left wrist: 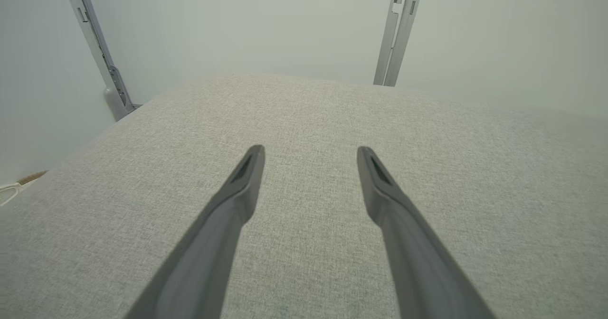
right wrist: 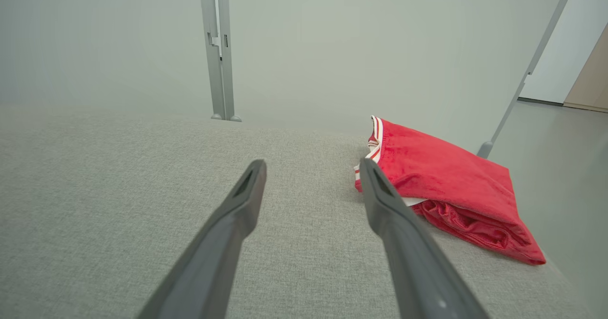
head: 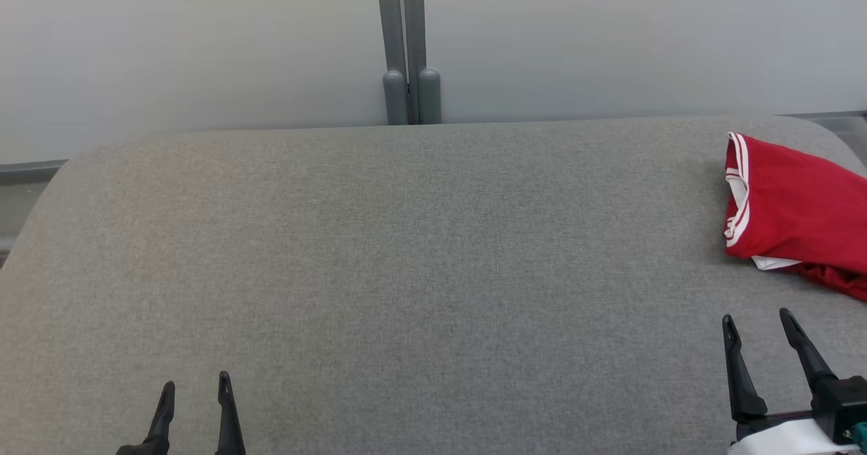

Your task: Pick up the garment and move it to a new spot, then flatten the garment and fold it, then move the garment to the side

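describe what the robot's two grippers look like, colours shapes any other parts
Both the left gripper and the right gripper have two long, slim, dark fingers that taper to narrow tips. Each finger has a slot-like recess near the tip. Behind the right gripper's fingers sit a black block, a white cover and a small teal part.

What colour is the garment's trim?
White with red stripes, on the red garment; clearest in the right wrist view.
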{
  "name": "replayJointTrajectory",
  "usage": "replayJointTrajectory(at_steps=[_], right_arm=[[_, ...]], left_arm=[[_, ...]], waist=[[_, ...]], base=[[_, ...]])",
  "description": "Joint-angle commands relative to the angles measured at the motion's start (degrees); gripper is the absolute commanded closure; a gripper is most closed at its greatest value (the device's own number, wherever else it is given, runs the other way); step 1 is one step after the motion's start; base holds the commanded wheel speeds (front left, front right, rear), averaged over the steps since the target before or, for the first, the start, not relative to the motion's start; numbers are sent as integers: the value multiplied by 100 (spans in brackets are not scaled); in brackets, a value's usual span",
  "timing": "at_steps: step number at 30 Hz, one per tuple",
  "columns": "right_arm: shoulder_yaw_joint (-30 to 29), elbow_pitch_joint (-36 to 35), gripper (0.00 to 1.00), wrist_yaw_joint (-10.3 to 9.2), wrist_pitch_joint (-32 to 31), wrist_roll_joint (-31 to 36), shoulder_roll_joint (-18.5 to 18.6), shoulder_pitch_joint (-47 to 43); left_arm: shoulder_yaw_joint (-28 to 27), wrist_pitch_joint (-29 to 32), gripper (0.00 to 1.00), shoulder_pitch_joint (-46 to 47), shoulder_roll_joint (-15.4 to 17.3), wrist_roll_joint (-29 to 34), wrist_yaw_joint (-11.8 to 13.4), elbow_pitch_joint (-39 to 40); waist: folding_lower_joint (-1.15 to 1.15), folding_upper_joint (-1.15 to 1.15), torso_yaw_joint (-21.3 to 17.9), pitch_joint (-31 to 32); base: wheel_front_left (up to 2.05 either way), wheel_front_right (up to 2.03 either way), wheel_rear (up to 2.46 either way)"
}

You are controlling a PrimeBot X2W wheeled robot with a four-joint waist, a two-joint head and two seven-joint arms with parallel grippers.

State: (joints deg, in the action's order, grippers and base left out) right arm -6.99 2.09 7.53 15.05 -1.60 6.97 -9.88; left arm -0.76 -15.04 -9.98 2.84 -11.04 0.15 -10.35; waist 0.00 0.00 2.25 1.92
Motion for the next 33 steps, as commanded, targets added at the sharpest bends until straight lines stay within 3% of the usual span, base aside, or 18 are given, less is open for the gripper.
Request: replayJointTrajectory(at_steps=[1,7,8,12,33], right_arm=[[21,17,0,-9,13,45,17,-14],[0,153,0,-9,14,13,59,65],[1,145,100,-1,0,13,47,27],[21,341,100,1,-27,-36,-49,13],[25,557,100,0,-598,-2446,-141,450]], left_arm=[[-35,-15,0,118,15,16,55,-41],[95,-15,0,220,15,-151,-21,-270],[102,1,100,145,0,-127,-19,-285],[93,54,100,75,-17,-169,-20,-478],[-85,610,100,503,-10,-2294,-222,-440]], waist=[[0,0,59,0],[0,0,266,-14],[0,0,219,-6],[0,0,223,-7],[0,0,148,-41]], base=[[0,0,0],[0,0,0],[0,0,0],[0,0,0],[0,0,0]])
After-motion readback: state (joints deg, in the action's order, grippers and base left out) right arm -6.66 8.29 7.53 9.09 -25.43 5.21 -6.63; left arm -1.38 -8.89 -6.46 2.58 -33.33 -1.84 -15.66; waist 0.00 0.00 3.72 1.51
